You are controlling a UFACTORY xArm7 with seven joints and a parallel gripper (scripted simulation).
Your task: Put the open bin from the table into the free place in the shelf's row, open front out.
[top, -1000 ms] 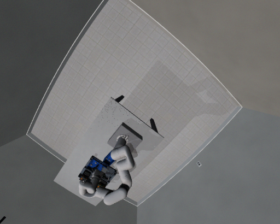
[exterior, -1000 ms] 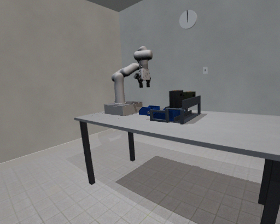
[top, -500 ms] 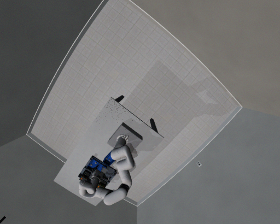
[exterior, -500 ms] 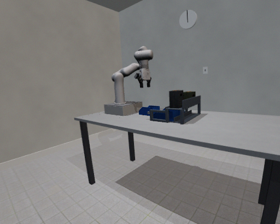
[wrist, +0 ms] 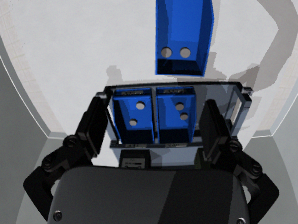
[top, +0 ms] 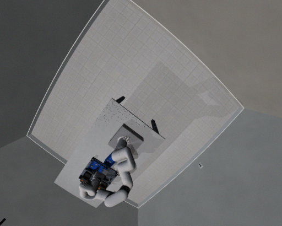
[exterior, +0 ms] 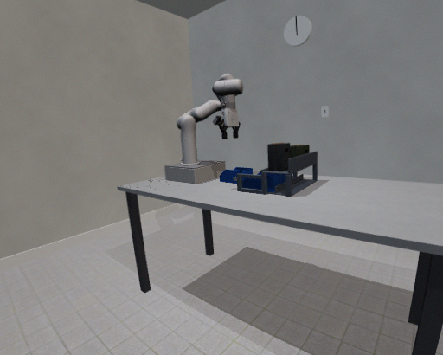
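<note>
The loose blue open bin (wrist: 182, 30) lies on the table beyond the shelf, with two small round parts showing in it. It also shows in the side view (exterior: 235, 174) and from above (top: 109, 158). The dark shelf (exterior: 284, 173) holds two blue bins side by side (wrist: 156, 115), each with parts inside. To their right the shelf row is partly hidden by my right finger. My gripper (wrist: 153, 110) (exterior: 229, 131) is open and empty. It hangs high above the table, over the shelf's end nearest the arm's base.
The arm's grey base block (exterior: 194, 171) stands on the table to the left of the loose bin. Two dark boxes (exterior: 287, 155) sit on top of the shelf at its rear. Small specks (exterior: 156, 182) are scattered near the table's left corner.
</note>
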